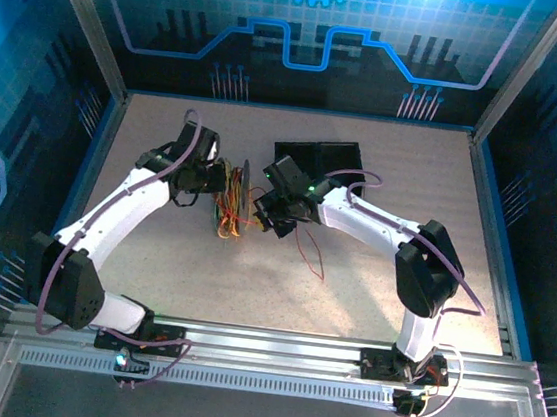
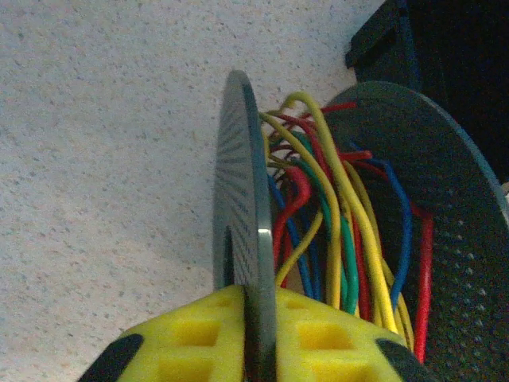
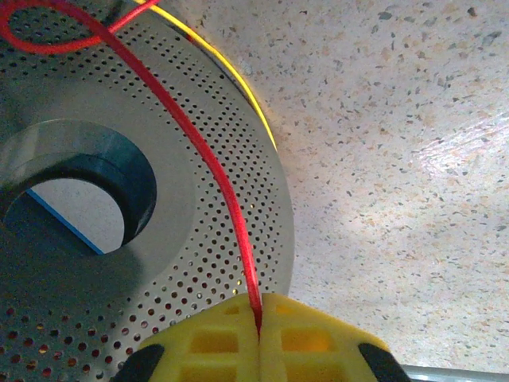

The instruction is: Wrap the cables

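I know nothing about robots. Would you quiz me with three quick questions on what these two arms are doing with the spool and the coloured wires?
1. True or false: the left end effector is clamped on the thin edge of the spool.
2. What is the right end effector pinching? A) a red cable B) a blue cable C) nothing
3. Besides red, name one colour among the cables wound on the spool.

Key: 1 true; 2 A; 3 yellow, blue or green.
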Controlling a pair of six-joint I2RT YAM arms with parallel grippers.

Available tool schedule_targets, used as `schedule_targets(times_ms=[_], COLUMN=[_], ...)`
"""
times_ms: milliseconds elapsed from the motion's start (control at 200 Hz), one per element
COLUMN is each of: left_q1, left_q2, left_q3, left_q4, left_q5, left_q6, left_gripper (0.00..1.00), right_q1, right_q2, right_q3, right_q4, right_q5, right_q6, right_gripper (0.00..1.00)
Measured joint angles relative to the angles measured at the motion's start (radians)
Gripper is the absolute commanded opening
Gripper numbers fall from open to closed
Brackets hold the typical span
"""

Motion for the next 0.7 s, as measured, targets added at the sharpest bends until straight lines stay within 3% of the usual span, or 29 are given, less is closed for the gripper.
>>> schedule_targets(times_ms=[115,470,696], left_q1=[0.000,-0.024,-0.028], left_q2=[0.001,0.003,-0.034], left_q3=[0.000,0.004,0.002], left_q4=[-0.001,-0.003,-0.043], left_q5=[-0.023,-0.078,-0.109], left_q6=[0.011,0.006,-0.019], left_gripper=[0.00,0.00,0.00], right_q1=[-0.002,-0.008,-0.020], right_q2=[0.002,0.006,0.000], right_q3=[0.000,0.000,-0.002], right_q4=[0.001,0.004,0.054], right_q5=[0.000,0.000,-0.009], right_q6=[0.000,-0.018,-0.159], right_gripper=[0.00,0.01,0.69])
